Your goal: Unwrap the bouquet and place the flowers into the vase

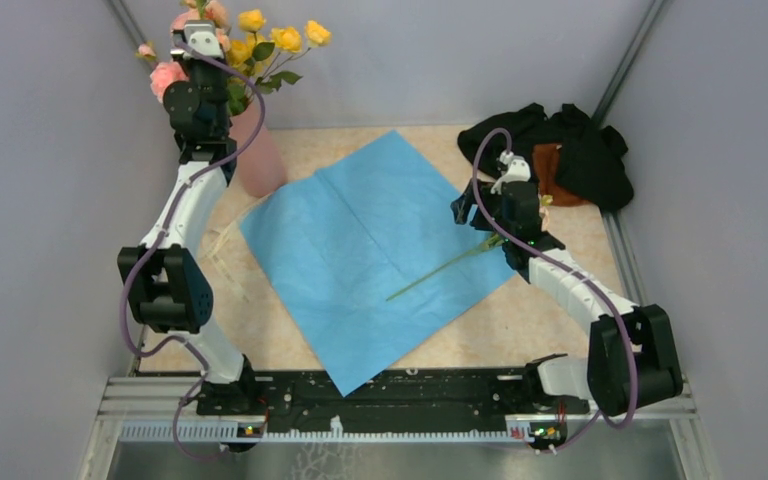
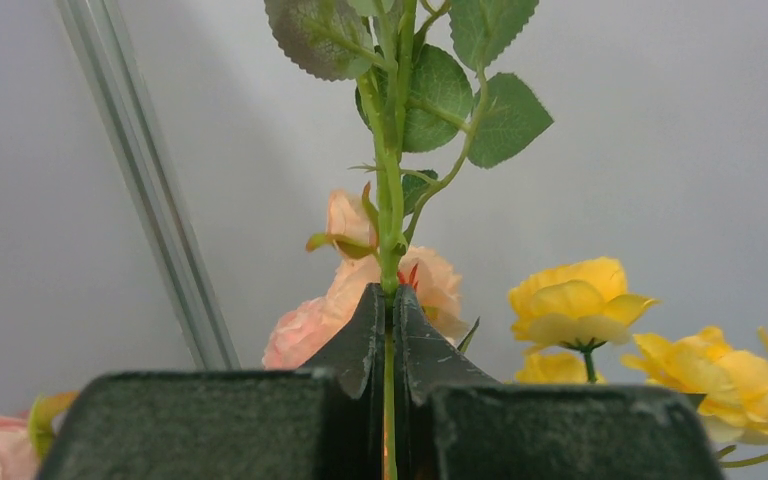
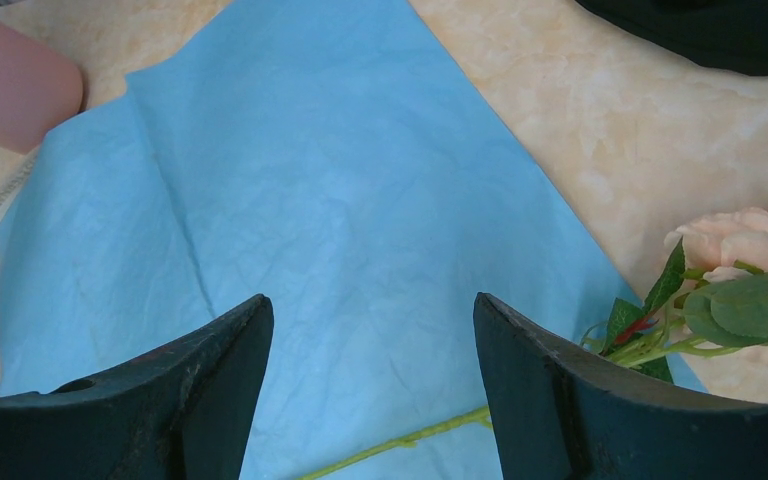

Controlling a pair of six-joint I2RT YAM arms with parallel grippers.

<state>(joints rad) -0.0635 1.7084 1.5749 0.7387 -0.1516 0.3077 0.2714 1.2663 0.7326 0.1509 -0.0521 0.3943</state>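
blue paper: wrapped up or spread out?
Spread out. The blue wrapping paper lies open and flat on the table, its fold creases showing, with one loose flower stem lying across it.

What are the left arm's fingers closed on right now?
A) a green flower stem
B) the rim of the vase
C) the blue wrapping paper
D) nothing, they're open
A: in the left wrist view the left fingers are pressed shut on a thin green flower stem that runs up between them, with leaves above.
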